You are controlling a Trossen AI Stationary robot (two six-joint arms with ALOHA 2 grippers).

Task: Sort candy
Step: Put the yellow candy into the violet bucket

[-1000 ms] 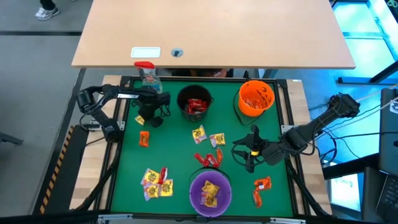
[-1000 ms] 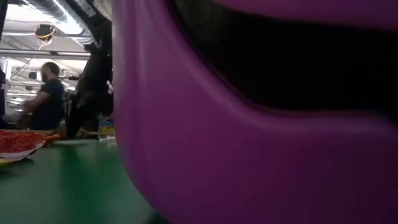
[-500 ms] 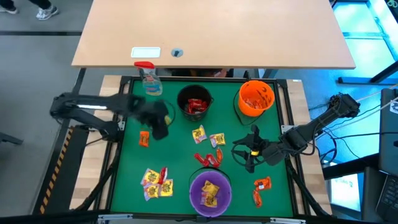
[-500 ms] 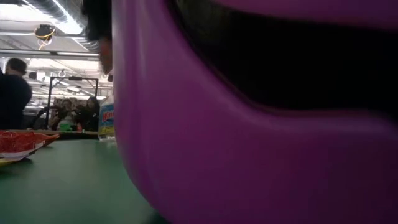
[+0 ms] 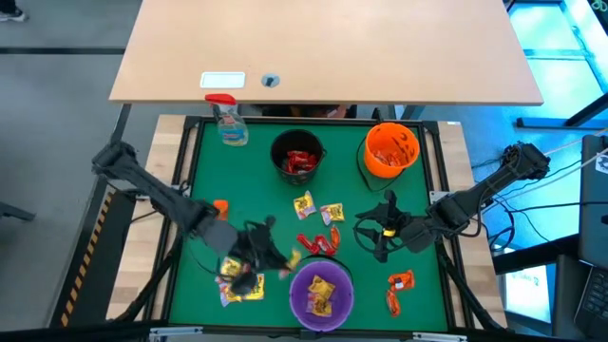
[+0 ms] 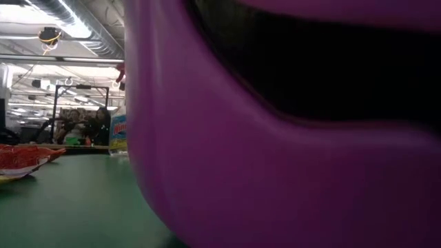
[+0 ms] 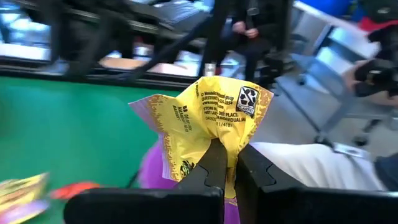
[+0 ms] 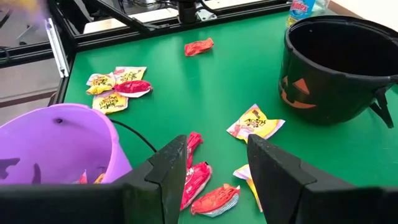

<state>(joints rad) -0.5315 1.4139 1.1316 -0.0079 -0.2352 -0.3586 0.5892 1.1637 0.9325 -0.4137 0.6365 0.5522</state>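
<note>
Green table [image 5: 427, 285] holds three bowls; left end effector [image 7: 225, 163] pinches one yellow candy [image 7: 208, 121]; right end effector [image 8: 216, 167] spread.

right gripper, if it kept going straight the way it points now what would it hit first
Probably the red candies lying on the green mat just ahead of the open right gripper. The purple bowl sits off to one side of that line, though depth is hard to judge.

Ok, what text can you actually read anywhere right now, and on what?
"DRY PLACE": part of a storage line on the yellow packet pinched in the left hand.
"QUESTIONS" and "(11/418)": same packet, only just legible; its other small print is blurred.
Spray bottle label: too blurred to read.
White card on the wooden table: too small to read.
</note>
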